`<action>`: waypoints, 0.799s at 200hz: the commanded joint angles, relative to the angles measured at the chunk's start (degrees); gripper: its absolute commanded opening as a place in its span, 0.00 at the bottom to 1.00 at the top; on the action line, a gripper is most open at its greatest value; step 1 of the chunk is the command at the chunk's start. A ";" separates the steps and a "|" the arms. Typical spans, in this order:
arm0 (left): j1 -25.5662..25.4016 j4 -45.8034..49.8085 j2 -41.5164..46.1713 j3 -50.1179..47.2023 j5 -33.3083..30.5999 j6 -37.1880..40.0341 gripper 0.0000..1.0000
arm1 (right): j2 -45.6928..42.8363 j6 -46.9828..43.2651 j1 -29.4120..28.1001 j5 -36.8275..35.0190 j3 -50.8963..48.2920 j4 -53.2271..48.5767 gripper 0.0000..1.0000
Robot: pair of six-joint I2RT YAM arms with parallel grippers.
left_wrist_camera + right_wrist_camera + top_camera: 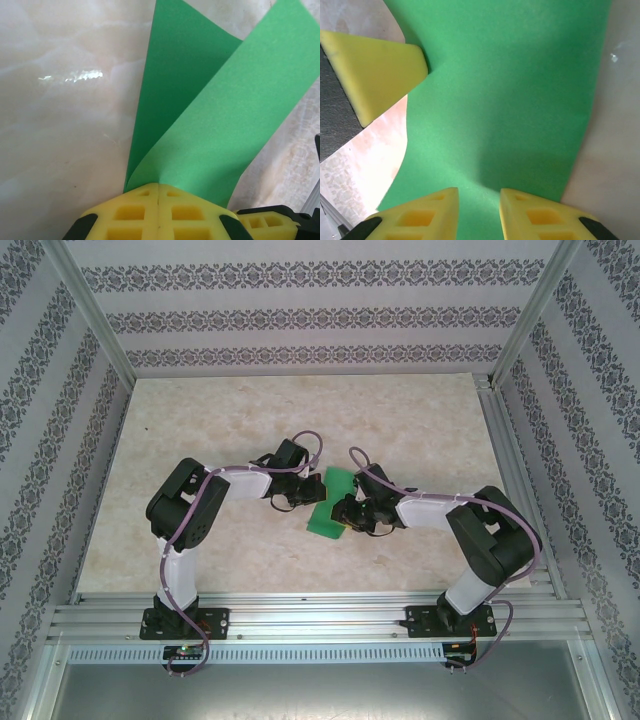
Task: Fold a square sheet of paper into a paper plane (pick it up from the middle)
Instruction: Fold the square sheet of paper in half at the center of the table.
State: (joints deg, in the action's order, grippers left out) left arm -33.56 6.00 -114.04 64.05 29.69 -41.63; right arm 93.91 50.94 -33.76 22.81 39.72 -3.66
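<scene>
bright even light, glare streak on the table (72, 76), soft shadow on green paper (505, 100).

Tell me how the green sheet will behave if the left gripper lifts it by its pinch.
Likely floppy: the square sheet of paper curls into two flaps where the left gripper pinches it. Probably light, being so thin. Pushed, it may slide on the glossy table.
</scene>
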 commanded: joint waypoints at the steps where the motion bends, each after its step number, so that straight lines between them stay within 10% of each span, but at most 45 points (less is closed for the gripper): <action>1: -1.18 3.62 -2.11 -0.06 -2.01 1.69 0.04 | 1.10 -0.95 -0.57 -2.31 -0.15 -3.50 0.30; 160: -1.33 4.38 -1.55 0.35 -1.74 2.68 0.04 | 0.59 2.78 -3.85 -2.65 -1.77 0.56 0.31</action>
State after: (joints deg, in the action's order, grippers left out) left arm -33.82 6.07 -114.04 64.16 29.50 -40.73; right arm 91.70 52.71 -37.08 21.08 40.23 -5.23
